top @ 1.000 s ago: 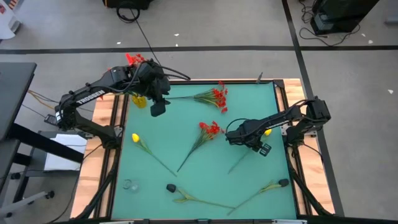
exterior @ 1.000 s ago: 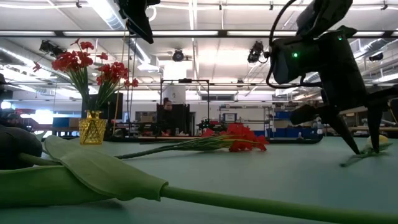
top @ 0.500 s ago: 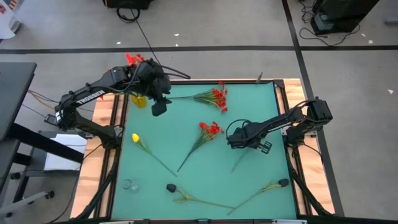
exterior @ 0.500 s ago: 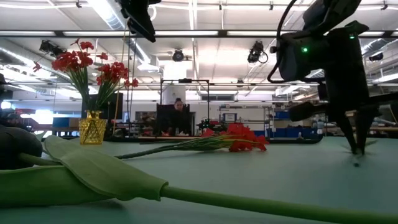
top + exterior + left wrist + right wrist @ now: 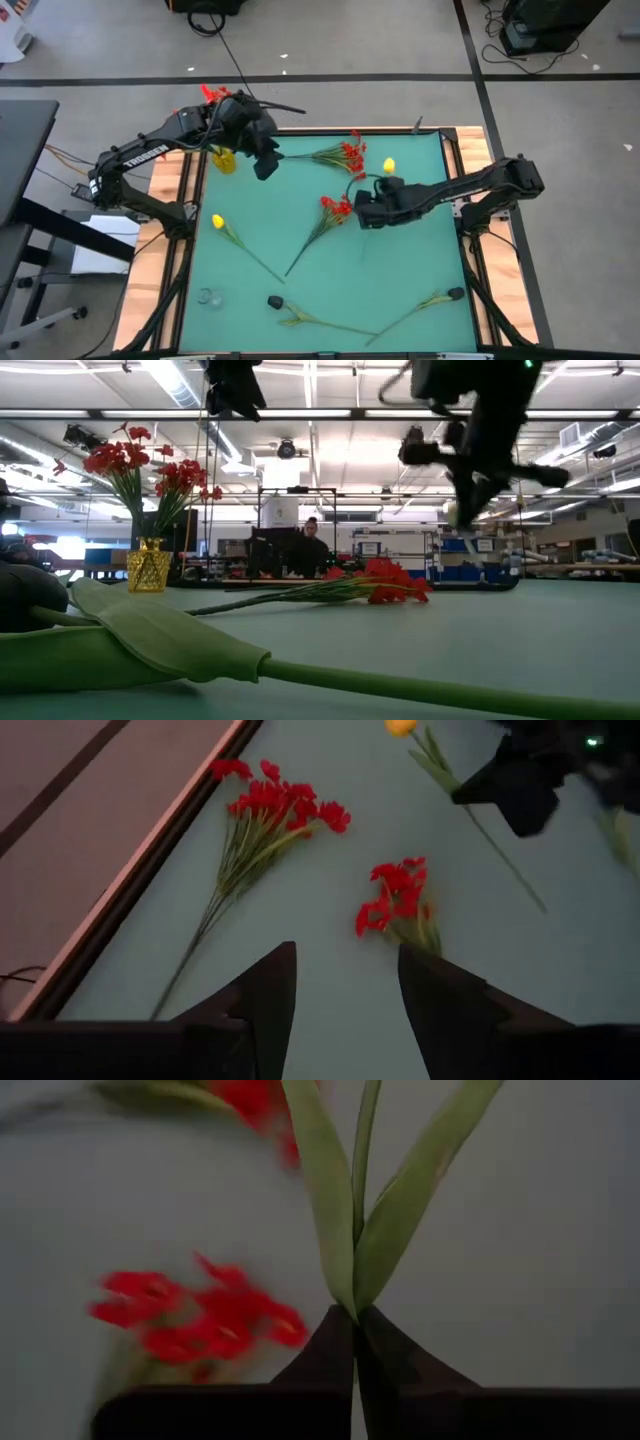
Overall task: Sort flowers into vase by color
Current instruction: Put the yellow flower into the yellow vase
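The high view is bright and even, lit from overhead, with only faint soft shadows on the green table (image 5: 400, 270). In the low view, ceiling strip lights (image 5: 170, 380) glare toward 11 o'clock; the near leaf (image 5: 150, 645) at 7 o'clock is soft, and the raised arm at 1 o'clock is smeared by motion. Both wrist views are dim; in the right one the red blossoms (image 5: 200, 1315) blur at 9 o'clock.
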Controlling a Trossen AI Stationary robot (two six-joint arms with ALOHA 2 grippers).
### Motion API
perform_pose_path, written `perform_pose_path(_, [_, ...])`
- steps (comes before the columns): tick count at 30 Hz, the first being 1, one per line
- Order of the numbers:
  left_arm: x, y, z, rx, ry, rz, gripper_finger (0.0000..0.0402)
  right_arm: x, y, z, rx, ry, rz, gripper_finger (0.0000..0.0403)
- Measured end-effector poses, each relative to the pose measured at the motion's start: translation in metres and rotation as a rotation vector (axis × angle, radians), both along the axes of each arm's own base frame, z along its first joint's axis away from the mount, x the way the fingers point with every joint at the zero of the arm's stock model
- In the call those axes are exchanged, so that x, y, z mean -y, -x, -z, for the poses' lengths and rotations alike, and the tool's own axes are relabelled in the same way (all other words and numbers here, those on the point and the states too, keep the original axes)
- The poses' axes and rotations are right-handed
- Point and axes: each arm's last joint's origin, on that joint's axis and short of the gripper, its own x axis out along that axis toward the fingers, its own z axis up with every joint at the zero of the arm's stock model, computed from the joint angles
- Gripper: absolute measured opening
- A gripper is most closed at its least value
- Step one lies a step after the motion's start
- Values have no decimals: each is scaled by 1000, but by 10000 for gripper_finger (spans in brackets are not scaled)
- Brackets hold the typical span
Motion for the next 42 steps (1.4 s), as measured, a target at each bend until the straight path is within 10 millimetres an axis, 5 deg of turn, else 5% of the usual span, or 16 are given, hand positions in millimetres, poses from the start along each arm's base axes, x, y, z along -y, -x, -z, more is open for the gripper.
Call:
perform_pose_path(9, [12, -16, -13, 183, 15, -5, 181, 32, -14, -86, 65, 333, -421, 8])
perform_pose_path(20, [39, -38, -30, 401, -15, 101, 181, 51, -6, -171, 433, 734, -991, 9])
perform_pose_path(32, [57, -97, -17, 561, -36, 201, 214, 52, -8, -192, 695, 889, -1304, 9])
perform_pose_path(42, [59, -99, -20, 597, -60, 185, 160, 55, -4, -196, 687, 937, -1298, 9])
